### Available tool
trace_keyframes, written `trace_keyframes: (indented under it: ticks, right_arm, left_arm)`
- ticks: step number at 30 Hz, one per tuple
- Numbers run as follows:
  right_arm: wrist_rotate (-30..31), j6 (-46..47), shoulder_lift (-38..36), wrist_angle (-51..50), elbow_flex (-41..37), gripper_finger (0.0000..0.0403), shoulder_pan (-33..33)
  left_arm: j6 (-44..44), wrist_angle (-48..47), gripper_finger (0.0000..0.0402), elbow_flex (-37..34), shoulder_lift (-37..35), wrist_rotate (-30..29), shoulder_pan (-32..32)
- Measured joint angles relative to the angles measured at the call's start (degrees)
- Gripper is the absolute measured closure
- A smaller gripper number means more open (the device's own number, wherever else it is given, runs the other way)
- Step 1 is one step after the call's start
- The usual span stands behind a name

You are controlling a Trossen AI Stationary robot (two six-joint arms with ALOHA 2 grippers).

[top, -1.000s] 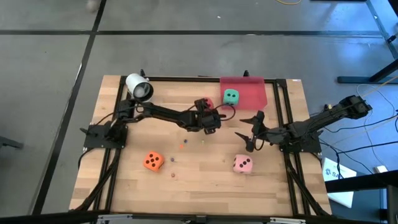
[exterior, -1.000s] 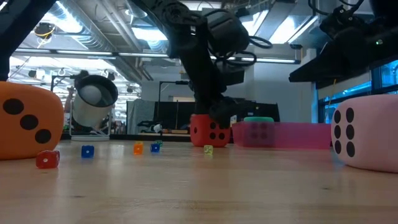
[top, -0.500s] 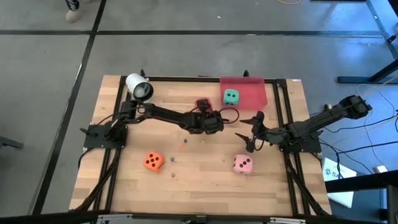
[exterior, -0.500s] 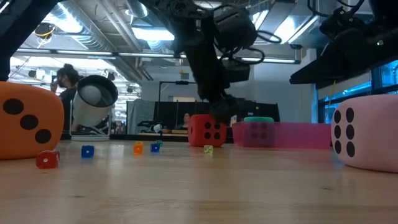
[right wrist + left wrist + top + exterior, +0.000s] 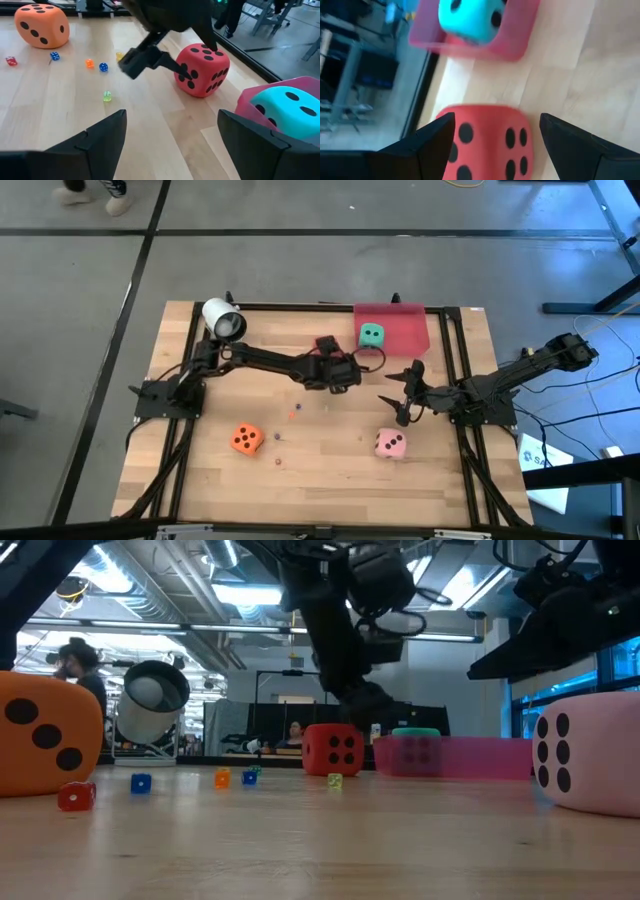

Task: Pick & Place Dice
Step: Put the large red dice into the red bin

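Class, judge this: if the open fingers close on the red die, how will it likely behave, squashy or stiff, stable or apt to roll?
The red die looks like soft foam with rounded corners, so it would probably squash slightly. It sits flat on the table, so it is unlikely to roll. The left gripper, open, is raised above it; a push would likely slide it.

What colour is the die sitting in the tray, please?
Green die, verging on turquoise, with dark pips; clearest in the right wrist view.

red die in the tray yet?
No: the high view shows the red die on the bare wood beside the red tray, with only the green die in the tray.
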Motion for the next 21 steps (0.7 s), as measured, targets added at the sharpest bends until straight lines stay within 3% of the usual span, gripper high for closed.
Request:
trace_keyframes:
  ticks: [6, 12, 21]
  right_arm:
    - [-0.1, -0.1, 0.0, 0.0, 0.0, 0.0092, 0.0]
    - [-0.1, -0.2, 0.0, -0.4, 0.0, 0.0092, 0.0]
    - [-0.4, 1.4, 0.0, -2.1, 0.0, 0.0092, 0.0]
  left_arm:
    - [-2.4, -4.1, 0.0114, 0.0, 0.0, 1.3, 1.6]
    - [-4.3, -4.6, 0.0114, 0.1, 0.3, 6.2, 3.3]
    - [-3.7, -5.7, 0.0126, 0.2, 3.6, 4.6, 3.7]
